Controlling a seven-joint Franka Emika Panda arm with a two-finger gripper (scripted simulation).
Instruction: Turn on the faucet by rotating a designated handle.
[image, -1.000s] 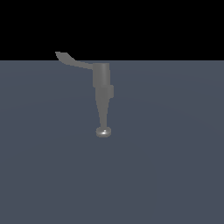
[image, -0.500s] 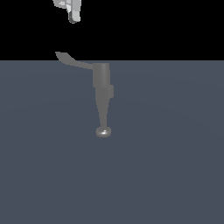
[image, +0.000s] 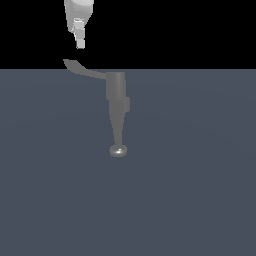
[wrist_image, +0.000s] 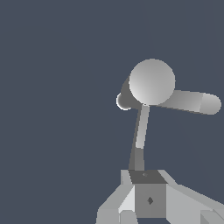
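The grey faucet (image: 116, 90) stands as an upright cylinder, and its tapering spout ends in a small shiny disc (image: 118, 150). The thin curved handle (image: 82, 71) projects from the cylinder's top toward the exterior view's left, with its flared tip outermost. My white gripper (image: 80, 44) hangs from the upper edge of the view, just above that tip and apart from it. Its fingers look pressed together with nothing between them. In the wrist view the cylinder's round top (wrist_image: 152, 82) shows, and the handle (wrist_image: 141, 131) runs from it to my gripper (wrist_image: 146, 176).
The faucet rests on a flat blue-grey surface (image: 200, 190) with a black background above it. In the wrist view a thicker grey arm (wrist_image: 188, 101) sticks out sideways from the cylinder.
My gripper has come into view from above and moved down toward the handle's flared tip. The faucet and the handle have not moved.
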